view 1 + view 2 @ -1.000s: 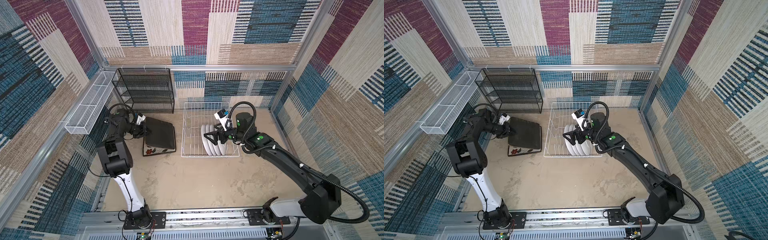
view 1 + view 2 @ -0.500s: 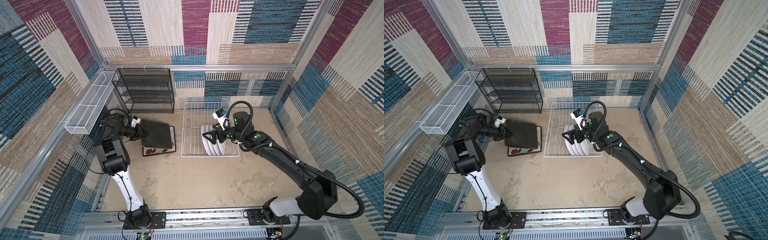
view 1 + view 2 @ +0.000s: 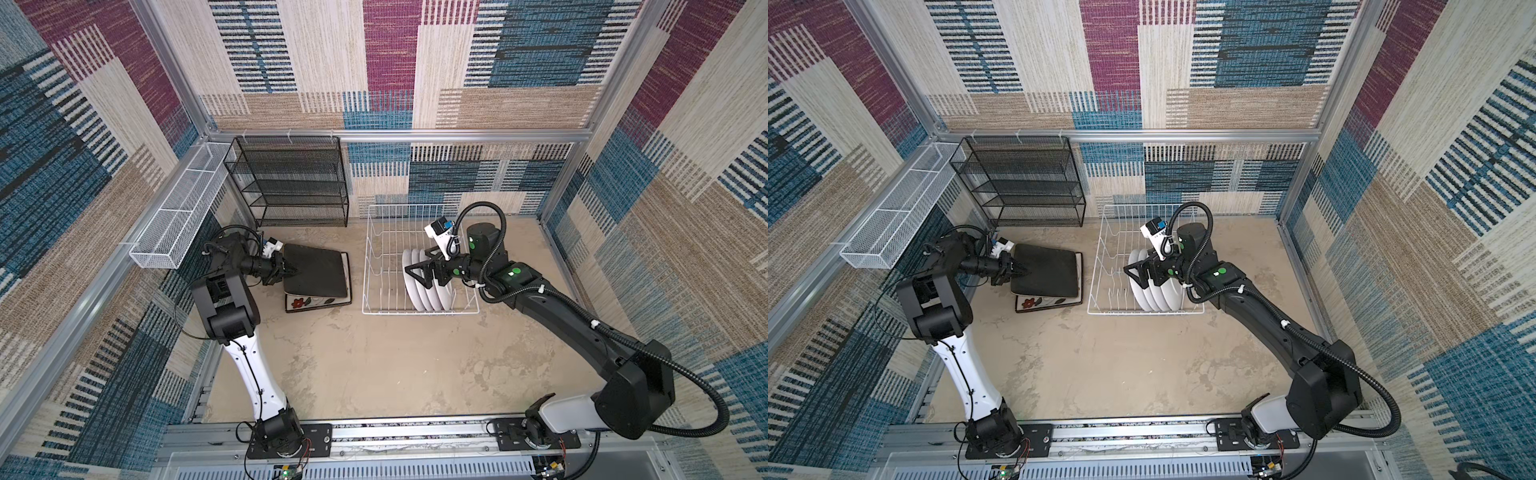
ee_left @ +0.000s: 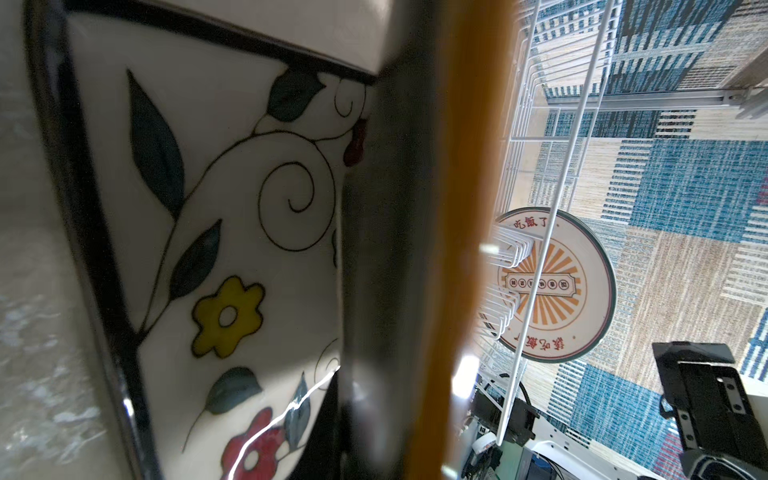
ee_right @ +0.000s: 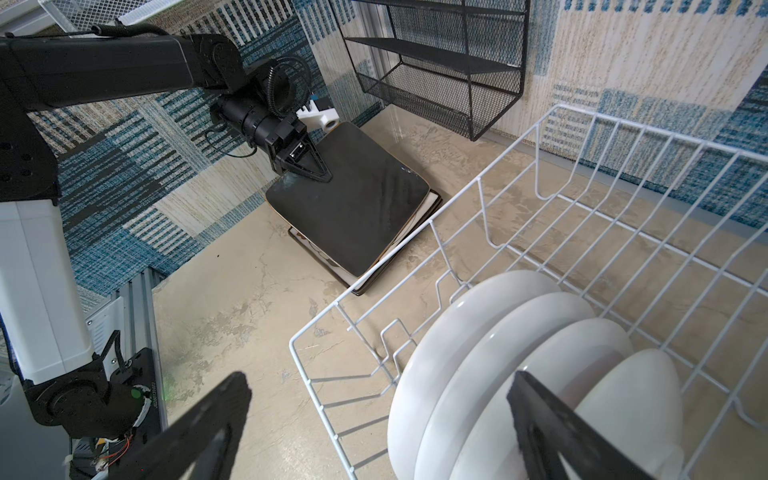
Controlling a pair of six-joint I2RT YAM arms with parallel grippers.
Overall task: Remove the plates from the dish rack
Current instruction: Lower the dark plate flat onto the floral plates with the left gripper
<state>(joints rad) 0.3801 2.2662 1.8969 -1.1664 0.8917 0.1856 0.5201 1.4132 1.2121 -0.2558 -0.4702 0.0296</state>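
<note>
At the upper left of both top views a long white mesh basket (image 3: 174, 220) hangs on the wall, with a black mesh shelf unit (image 3: 291, 183) just right of it. Below them, left of centre, the left gripper (image 3: 291, 272) is clamped narrow on the edge of the top square plate (image 3: 318, 270). That plate lies black back up over the lower square plates (image 3: 307, 302) on the floor (image 3: 374, 365), outside the rack. From above, only a strip of cream face with a red flower shows beneath it.

The left wrist view adds more. The held plate runs edge-on down the middle as a dark, amber-rimmed band, raised clear of the flowered face at frame left (yellow and red blooms, dark leaves). Whether its far edge rests on the stack I cannot tell.

Right of centre stands the white wire dish rack (image 3: 378, 257), with four round plates (image 3: 419, 291) upright in its lower right part. The top views and the right wrist view show them plain white. Only the left wrist view, at its right, catches a printed face with orange rays through the wires.

The right gripper (image 3: 419, 272) hovers at these plates, jaws wide apart. In the right wrist view one finger (image 5: 199, 432) is over bare floor at lower left and the other crosses the plates at lower right, contact unclear.
</note>
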